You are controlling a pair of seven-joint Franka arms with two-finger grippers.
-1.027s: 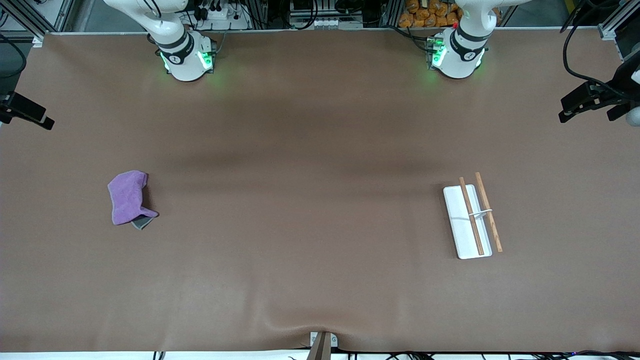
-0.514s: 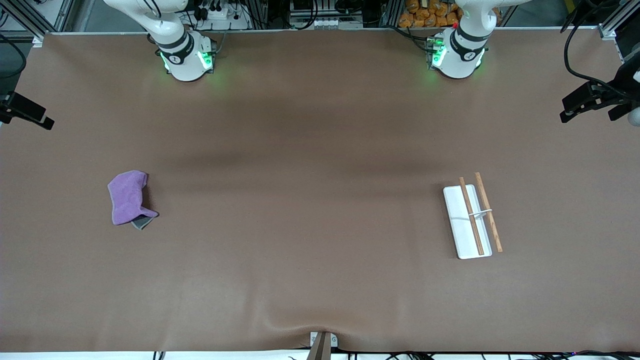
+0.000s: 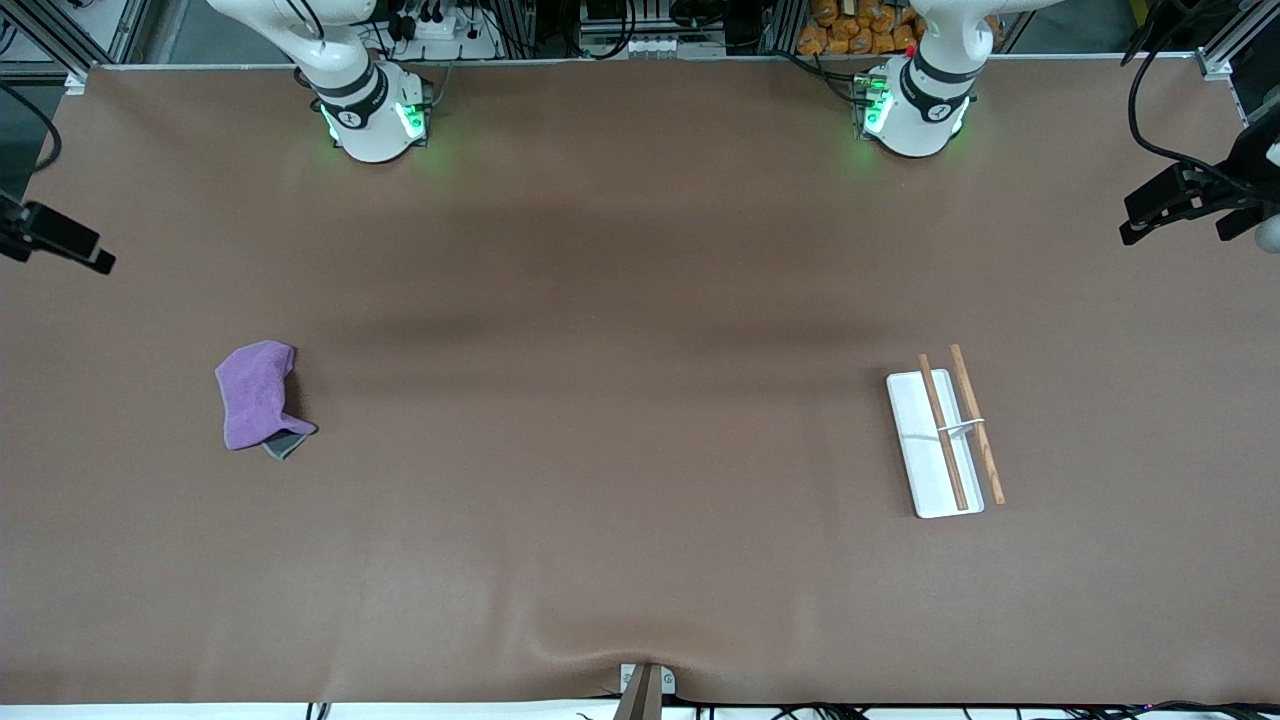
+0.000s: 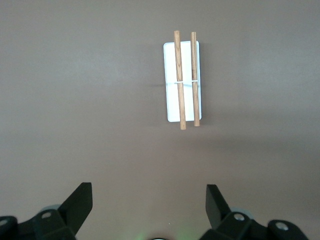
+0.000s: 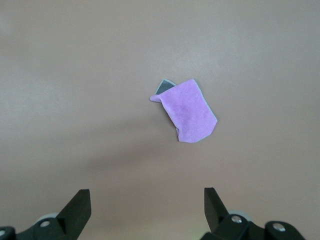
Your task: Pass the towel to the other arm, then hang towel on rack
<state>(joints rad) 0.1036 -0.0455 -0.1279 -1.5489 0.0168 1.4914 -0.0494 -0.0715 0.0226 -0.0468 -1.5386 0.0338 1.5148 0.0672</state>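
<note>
On the brown counter [image 3: 640, 520] nothing has been picked up yet, and of the task's two things the white-based rack [image 3: 934, 442] reaches nearest the front camera, toward the left arm's end, its two brown wooden rods [image 3: 960, 425] lying side by side over the base and tied by a small white bracket. About level with it, though not reaching quite as near, the purple towel [image 3: 254, 394] lies crumpled flat on the counter toward the right arm's end, well apart from the rack, with a grey corner [image 3: 283, 444] poking out on its camera side. Farther off, along the counter's back edge, stand both arm bases. The right gripper [image 5: 145, 210] hangs high over the towel, jaws spread wide and empty; the left gripper [image 4: 149, 205] hangs high over the rack, jaws likewise spread and empty, apparently waiting. The risks lie ahead: the towel is a low, limp heap, so jaws coming down off-centre may pinch only a thin fold or the grey corner and let it slip on the lift. A bunched grip would also leave little free cloth for the handover, and a badly draped towel could slide off the thin rods or nudge the light rack.
</note>
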